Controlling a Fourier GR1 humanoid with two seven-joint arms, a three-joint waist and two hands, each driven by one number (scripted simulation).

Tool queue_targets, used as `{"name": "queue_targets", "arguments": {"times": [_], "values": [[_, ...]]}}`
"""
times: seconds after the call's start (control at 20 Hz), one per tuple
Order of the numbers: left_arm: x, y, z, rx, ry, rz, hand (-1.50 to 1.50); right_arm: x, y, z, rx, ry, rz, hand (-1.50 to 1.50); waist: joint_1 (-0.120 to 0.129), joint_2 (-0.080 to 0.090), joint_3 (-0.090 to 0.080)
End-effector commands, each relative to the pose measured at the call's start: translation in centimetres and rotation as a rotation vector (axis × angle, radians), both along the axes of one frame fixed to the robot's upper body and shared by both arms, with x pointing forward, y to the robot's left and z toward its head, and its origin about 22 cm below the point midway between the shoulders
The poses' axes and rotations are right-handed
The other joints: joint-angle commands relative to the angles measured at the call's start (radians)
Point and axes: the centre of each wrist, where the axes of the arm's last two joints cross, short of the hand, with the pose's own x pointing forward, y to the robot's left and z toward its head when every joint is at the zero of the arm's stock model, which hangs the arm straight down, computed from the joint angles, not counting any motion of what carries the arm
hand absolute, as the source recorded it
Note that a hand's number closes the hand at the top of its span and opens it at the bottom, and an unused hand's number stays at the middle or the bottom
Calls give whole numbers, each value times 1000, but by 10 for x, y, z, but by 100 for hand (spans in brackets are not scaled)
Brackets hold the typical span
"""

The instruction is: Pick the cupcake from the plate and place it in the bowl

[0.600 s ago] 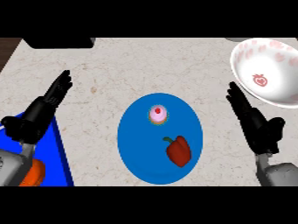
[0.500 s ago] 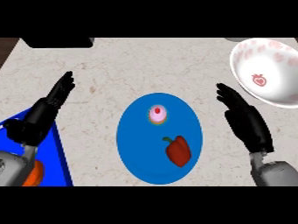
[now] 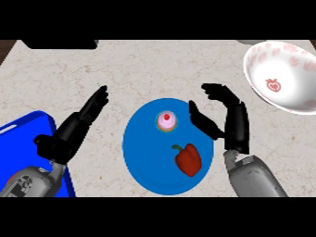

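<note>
No words, numbers or brand names can be read anywhere; the only sign is a small red strawberry figure inside the white bowl

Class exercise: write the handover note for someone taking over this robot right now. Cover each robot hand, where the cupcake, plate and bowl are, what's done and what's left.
Right robot hand: open, at the blue plate's right edge, beside the cupcake, not touching it.
Left robot hand: open, resting left of the plate.
Cupcake: on the plate, above a red pepper.
Bowl: upper right, nothing in it.
Done: nothing yet.
Left: grasp cupcake, carry it to the bowl, release.
</note>
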Motion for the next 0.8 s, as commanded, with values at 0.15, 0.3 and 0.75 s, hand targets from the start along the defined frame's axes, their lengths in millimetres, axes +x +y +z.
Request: {"name": "queue_targets", "arguments": {"times": [0.15,0.3,0.75], "values": [[-4,-12,-3,-22,25,-26,0,7,47,0,-294,37,34,-150,-7,1,2],[-7,-18,3,-38,19,-23,0,32,61,38,-446,153,63,-150,4,-3,0],[-9,-9,-6,-24,38,-28,0,54,77,88,-734,725,330,-150,8,-4,-1]]}}
